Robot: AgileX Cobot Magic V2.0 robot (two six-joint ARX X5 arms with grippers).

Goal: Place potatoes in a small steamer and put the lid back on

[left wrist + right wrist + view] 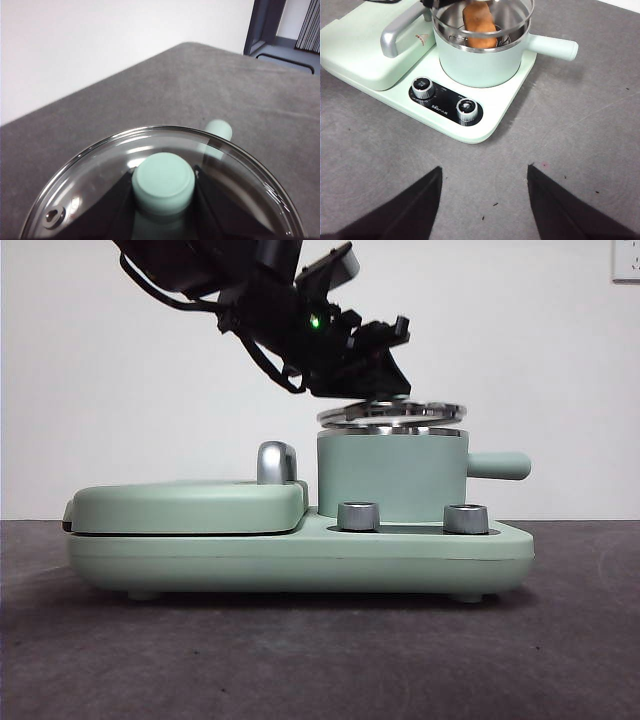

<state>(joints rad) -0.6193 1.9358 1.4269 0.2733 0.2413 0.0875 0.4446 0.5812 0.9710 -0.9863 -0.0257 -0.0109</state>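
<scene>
The small steamer (390, 478), a mint-green pot with a stubby side handle (498, 465), stands on the right of the appliance base. The right wrist view shows the orange-brown potato (479, 22) lying inside the small steamer (485, 62). The glass lid (392, 415) is just above the pot's steel rim, slightly tilted; I cannot tell whether it touches. My left gripper (378, 375) comes down from the upper left, shut on the lid's green knob (163, 181), with the glass lid (90, 175) spread around it. My right gripper (484, 170) hangs open over the table in front of the appliance.
The flat mint-green griddle cover (185, 508) with a steel handle (276, 462) fills the left of the base (300, 560). Two steel dials (359, 516) (466, 518) sit at the front of the base. Dark grey table (320, 660) surrounds it.
</scene>
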